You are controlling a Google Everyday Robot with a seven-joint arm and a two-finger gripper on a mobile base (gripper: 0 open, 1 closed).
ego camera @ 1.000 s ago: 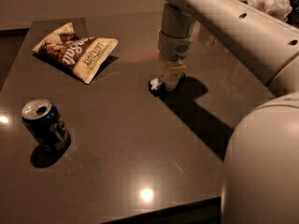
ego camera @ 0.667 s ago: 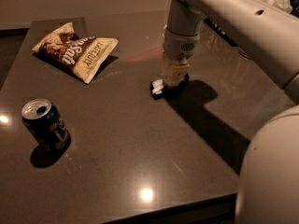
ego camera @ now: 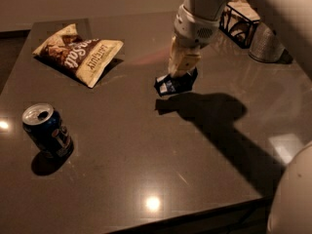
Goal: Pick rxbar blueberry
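The rxbar blueberry (ego camera: 171,86), a small dark-blue wrapper with a white label patch, hangs from my gripper (ego camera: 182,75) near the middle of the dark table (ego camera: 146,169). The gripper's cream fingers (ego camera: 184,60) come down from above and are shut on the bar's middle. The bar is a little above the tabletop. Its shadow (ego camera: 165,105) lies apart from it, below and slightly left. The white arm runs up to the top right.
A brown-and-cream chip bag (ego camera: 78,52) lies at the back left. A blue soda can (ego camera: 48,130) stands upright at the front left. A wire basket (ego camera: 239,21) and a metal mesh cup (ego camera: 265,44) stand at the back right. The robot's white body (ego camera: 292,199) is at the front right.
The gripper has risen with the bar in it. The bar has left the tabletop and its shadow now lies apart from it. The can and the chip bag have not moved.
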